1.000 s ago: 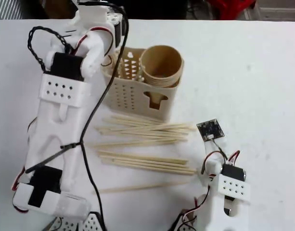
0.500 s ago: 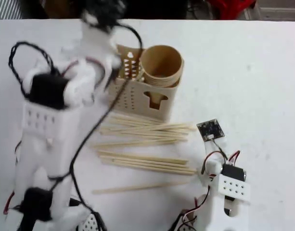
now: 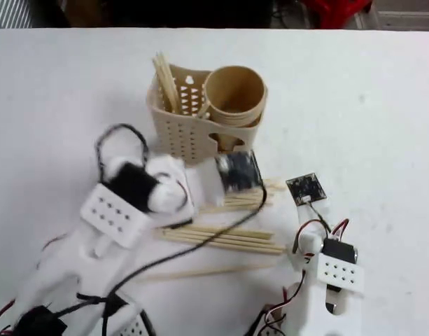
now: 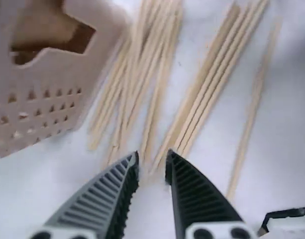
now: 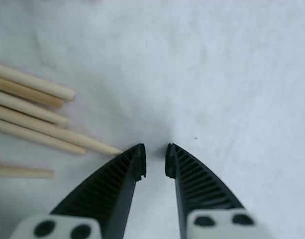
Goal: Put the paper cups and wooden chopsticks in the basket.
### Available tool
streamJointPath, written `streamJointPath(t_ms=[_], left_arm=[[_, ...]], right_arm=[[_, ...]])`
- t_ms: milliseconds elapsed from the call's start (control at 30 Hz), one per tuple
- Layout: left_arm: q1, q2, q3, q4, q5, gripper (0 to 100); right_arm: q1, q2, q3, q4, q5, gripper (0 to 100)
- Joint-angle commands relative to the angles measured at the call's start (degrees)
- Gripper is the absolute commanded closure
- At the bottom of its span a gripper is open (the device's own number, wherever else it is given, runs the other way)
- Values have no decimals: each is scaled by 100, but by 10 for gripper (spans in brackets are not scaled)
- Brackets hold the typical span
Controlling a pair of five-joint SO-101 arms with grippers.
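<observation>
Wooden chopsticks [image 3: 228,241] lie on the table [image 3: 382,105], just near of the basket [image 3: 179,133] holding paper cups [image 3: 235,94]. My left pincer [image 4: 152,167] hangs over them, slightly apart and empty. My right pincer [image 5: 155,160], also slightly apart, sits by their right ends.

table [image 3: 382,105] | basket [image 3: 176,133] standing | chopsticks [image 3: 235,241] loose just beside it

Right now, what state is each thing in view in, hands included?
basket, upright on the table, holding cups and some chopsticks.
paper cups, nested, upright in the basket.
chopsticks in the basket, standing on end, leaning.
chopsticks on the table, lying flat, loose.
left hand, narrowly open, empty, over the loose chopsticks.
right hand, narrowly open, empty, beside chopstick ends.
</observation>
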Motion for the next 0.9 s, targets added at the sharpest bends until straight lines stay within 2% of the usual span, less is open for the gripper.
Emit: streamJointPath(t_ms=[0,200,400,567,867], left_arm=[[259,-207,1196,-1116,-264,880],[400,127,1916,-2110,-281,843],[505,1938,1547,-3042,-105,843],[576,2993,853,-3015,-123,843],[567,3556,536,-3033,-220,843]], right_arm=[[-22,-75,-26,-84,53,914],[-22,-75,-26,-84,53,914],[-22,-75,-26,-84,53,914],[-22,-75,-26,-84,53,914],[-22,-75,-26,-84,53,914]])
